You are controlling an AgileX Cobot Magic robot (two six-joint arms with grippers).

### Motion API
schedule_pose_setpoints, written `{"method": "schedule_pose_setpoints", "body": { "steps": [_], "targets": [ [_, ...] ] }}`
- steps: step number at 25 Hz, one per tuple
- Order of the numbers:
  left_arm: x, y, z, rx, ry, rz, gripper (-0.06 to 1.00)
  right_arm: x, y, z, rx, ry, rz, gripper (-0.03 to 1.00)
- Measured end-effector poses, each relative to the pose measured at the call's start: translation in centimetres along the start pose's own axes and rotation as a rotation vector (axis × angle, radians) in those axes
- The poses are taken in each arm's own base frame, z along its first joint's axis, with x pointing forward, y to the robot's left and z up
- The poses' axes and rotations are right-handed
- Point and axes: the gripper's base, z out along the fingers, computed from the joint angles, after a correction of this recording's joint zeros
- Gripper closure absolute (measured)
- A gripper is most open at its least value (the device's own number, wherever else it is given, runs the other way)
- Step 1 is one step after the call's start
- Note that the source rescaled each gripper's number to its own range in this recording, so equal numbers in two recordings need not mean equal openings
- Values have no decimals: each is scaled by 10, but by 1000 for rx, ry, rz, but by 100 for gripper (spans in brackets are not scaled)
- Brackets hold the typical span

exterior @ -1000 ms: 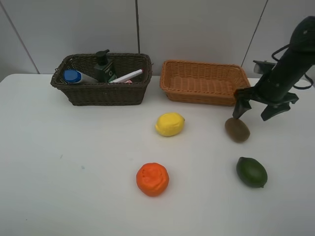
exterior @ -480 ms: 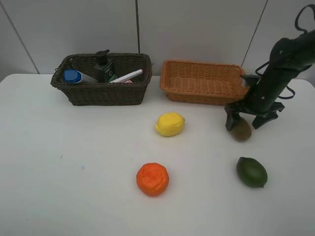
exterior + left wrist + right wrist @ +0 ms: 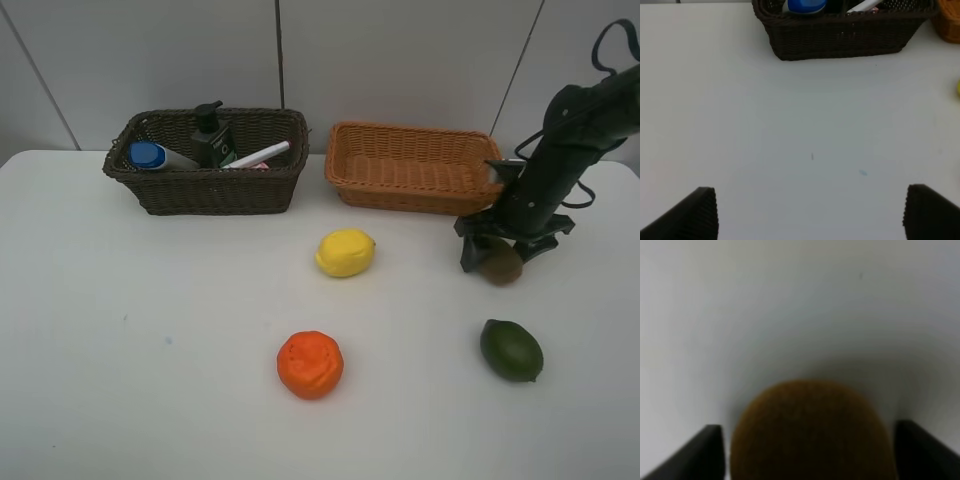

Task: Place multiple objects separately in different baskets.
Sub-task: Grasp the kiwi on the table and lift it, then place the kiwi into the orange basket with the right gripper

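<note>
My right gripper is open and low over the table, its fingers on either side of the brown kiwi, just in front of the empty orange-tan basket. In the right wrist view the kiwi sits between the two fingertips with small gaps. The dark brown basket holds the blue-capped spray bottle, the green pump bottle and the marker; the pink bottle is hidden. The lemon, orange and lime lie on the table. My left gripper is open and empty.
The white table ends at a grey panelled wall behind both baskets. In the left wrist view the dark basket stands at the far side of bare table. The lime lies near the right arm, in front of the kiwi.
My right gripper has come down and moved slightly left, from beside the kiwi to straddling it. The kiwi has shifted a little to the right. Nothing else has moved.
</note>
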Motion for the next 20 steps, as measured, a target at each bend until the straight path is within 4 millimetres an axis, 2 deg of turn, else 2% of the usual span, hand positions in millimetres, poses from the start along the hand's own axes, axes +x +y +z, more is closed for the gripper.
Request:
{"method": "schedule_pose_setpoints", "body": {
  "steps": [1,2,5,8,12,16,20],
  "targets": [
    [0,0,0,0,0,0,-2,1,0,0,-2,10,-1,81],
    [0,0,0,0,0,0,-2,2,0,0,-4,18,-1,88],
    [0,0,0,0,0,0,-2,4,1,-1,-6,36,-3,89],
    [0,0,0,0,0,0,-2,3,1,-13,-3,10,-4,89],
    [0,0,0,0,0,0,-2,1,3,-50,10,-108,-9,89],
    [0,0,0,0,0,0,-2,-17,4,-91,9,-244,6,89],
    [0,0,0,0,0,0,-2,-53,4,-122,-11,-415,27,89]
  ]
}}
